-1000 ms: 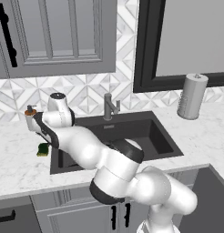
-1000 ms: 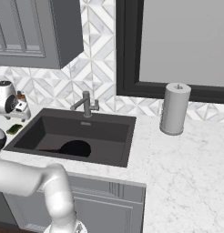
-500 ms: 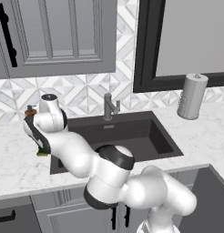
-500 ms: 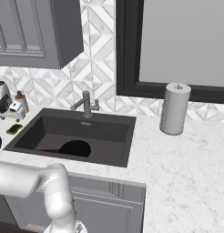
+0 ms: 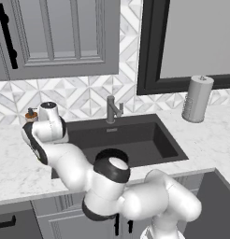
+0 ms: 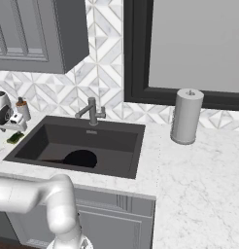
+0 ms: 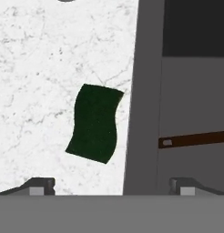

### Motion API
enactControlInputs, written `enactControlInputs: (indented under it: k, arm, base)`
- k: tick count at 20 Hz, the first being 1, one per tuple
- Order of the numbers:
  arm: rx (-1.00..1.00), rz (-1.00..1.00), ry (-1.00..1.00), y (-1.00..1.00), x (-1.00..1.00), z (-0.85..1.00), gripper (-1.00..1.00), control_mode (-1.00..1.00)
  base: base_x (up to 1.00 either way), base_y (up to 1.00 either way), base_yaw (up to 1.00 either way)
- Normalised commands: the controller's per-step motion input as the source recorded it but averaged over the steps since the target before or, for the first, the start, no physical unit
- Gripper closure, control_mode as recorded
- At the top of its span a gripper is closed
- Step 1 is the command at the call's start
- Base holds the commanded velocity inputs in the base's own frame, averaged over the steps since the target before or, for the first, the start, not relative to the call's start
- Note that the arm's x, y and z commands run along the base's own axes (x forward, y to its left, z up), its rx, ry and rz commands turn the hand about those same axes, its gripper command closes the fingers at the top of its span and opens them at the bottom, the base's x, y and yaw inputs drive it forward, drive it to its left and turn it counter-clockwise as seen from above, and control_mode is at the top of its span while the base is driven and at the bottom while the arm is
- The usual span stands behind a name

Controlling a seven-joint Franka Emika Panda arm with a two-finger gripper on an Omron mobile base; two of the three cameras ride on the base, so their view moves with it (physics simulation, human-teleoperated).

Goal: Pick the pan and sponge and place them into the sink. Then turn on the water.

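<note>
White marble counter (image 6: 189, 170) carries one dark sink (image 6: 111, 141), and the gripper (image 7: 111, 184) hangs over the sink's left rim with its two fingertips (image 7: 41, 185) spread wide, pinching nothing. One sponge (image 7: 94, 123), green face up, lies on the marble just beside that rim. One pan (image 6: 79, 158) sits inside the basin, its reddish-brown handle (image 7: 193, 139) showing, behind it one faucet (image 6: 92, 111) and farther right one paper towel roll (image 6: 185, 116).

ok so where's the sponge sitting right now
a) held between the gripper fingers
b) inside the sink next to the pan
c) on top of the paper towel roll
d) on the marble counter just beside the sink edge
d: in the hand view the sponge lies green face up on the white counter, just outside the sink rim, with the open gripper above it and nothing between its fingertips.
</note>
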Motion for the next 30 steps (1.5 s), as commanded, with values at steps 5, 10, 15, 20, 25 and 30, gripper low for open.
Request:
enactControlInputs:
  k: [5, 10, 15, 20, 25, 30]
  arm:
    - [0.0, -0.01, 0.0, 0.12, 0.01, -0.26, -1.0, -1.0]
    - [0.0, 0.0, 0.0, 0.03, 0.02, -0.22, -1.0, -1.0]
    - [0.0, 0.0, 0.0, 0.02, 0.05, -0.25, -1.0, -1.0]
    - [-0.03, -0.01, 0.0, 0.17, 0.18, -0.25, -1.0, -1.0]
    - [0.0, -0.02, 0.0, 0.0, 0.19, -0.23, -1.0, -1.0]
    - [-0.01, -0.02, 0.0, 0.06, 0.17, -0.2, -1.0, -1.0]
  base:
    - [0.0, 0.0, 0.0]
    - [0.0, 0.0, 0.0]
    - [0.0, 0.0, 0.0]
    - [0.0, 0.0, 0.0]
    - [0.0, 0.0, 0.0]
    - [0.0, 0.0, 0.0]
